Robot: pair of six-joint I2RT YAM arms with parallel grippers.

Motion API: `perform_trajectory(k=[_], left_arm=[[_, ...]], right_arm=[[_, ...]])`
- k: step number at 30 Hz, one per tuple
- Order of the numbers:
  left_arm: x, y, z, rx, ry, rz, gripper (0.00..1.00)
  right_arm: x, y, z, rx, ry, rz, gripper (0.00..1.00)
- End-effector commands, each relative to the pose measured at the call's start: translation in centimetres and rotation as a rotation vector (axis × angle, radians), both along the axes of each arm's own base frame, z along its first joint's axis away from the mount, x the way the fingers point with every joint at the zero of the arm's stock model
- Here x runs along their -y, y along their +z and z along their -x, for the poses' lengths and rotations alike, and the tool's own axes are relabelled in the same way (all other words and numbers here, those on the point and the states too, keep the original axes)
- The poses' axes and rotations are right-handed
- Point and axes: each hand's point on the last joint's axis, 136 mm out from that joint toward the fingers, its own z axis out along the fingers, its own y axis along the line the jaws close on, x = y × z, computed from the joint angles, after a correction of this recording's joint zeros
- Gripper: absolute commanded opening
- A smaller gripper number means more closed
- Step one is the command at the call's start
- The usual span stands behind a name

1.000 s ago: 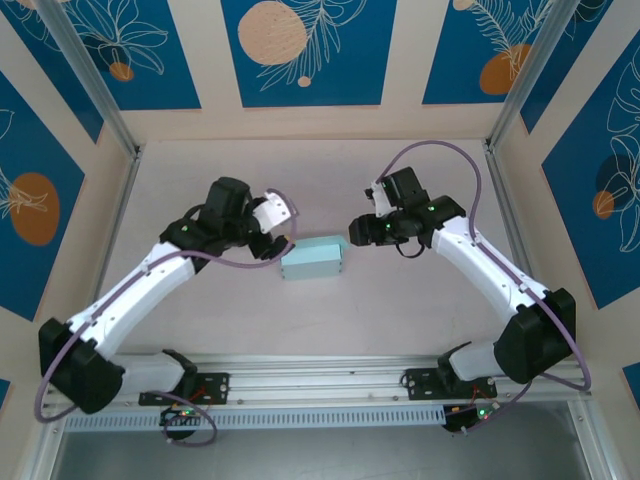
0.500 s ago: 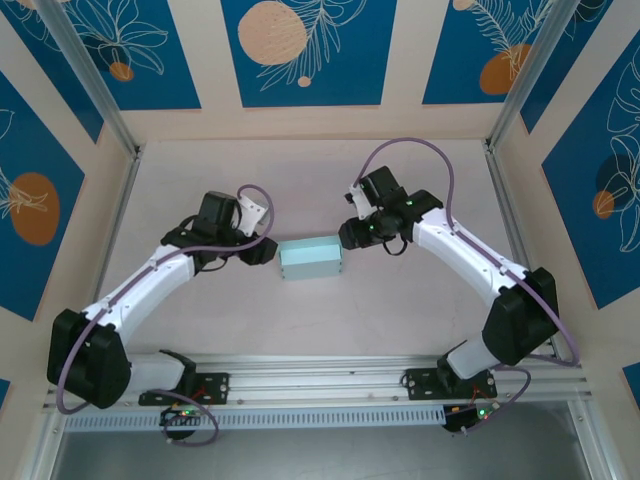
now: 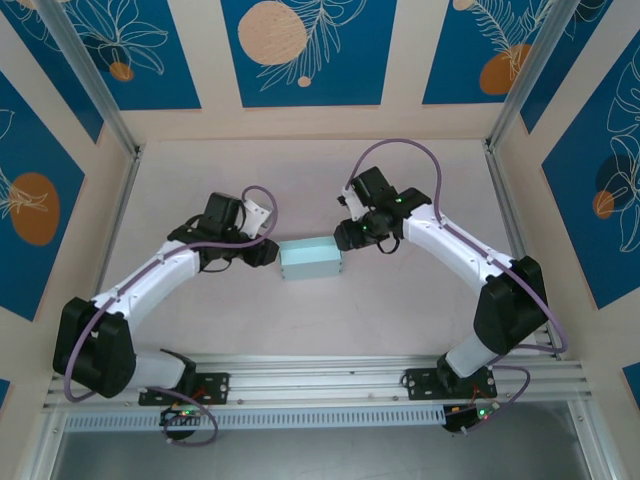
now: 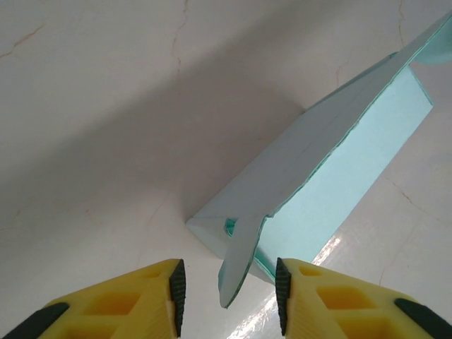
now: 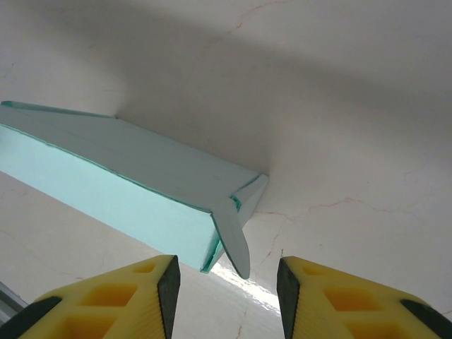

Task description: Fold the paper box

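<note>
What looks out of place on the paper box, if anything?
The paper box is not closed: a loose flap sticks out at its left end, and another flap at its right end.

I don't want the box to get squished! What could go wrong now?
The left flap sticks out loose between the open left fingers, and the right flap between the right fingers; a pinch could crease them instead of tucking. Pushed from both ends, the thin box might buckle or slide.
</note>
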Motion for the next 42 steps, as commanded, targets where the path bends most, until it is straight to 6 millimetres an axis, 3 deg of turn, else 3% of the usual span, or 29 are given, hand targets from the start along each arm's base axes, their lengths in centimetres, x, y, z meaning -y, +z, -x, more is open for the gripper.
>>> perform_trajectory(k=[1, 7, 15, 21, 35, 37, 42], left_arm=[[0.3, 0.5, -0.1, -0.021, -0.009, 0.027, 0.35], [0.7, 0.5, 0.0, -0.031, -0.021, 0.046, 0.22], [1.2, 0.7, 0.1, -0.049, -0.002, 0.074, 0.13], [2.4, 0.6, 0.2, -0.086, 0.021, 0.139, 0.05], [4.1, -0.2, -0.1, -0.080, 0.118, 0.130, 0.05], [4.2, -0.3, -0.2, -0.071, 0.148, 0.141, 0.14], [3.9, -0.4, -0.5, -0.032, 0.207, 0.130, 0.09]], right_arm=[[-1.0, 0.0, 0.2, -0.013, 0.027, -0.016, 0.41], [-1.5, -0.7, 0.3, -0.020, 0.030, 0.008, 0.36], [-1.6, -0.8, 0.3, -0.012, 0.004, 0.030, 0.31], [-2.0, -0.9, 0.1, -0.012, -0.021, 0.014, 0.20], [-3.4, -0.7, 0.2, 0.026, -0.080, 0.030, 0.18], [-3.4, -0.8, 0.2, 0.035, -0.087, 0.045, 0.16], [-3.2, -1.0, 0.4, 0.046, -0.098, 0.069, 0.12]])
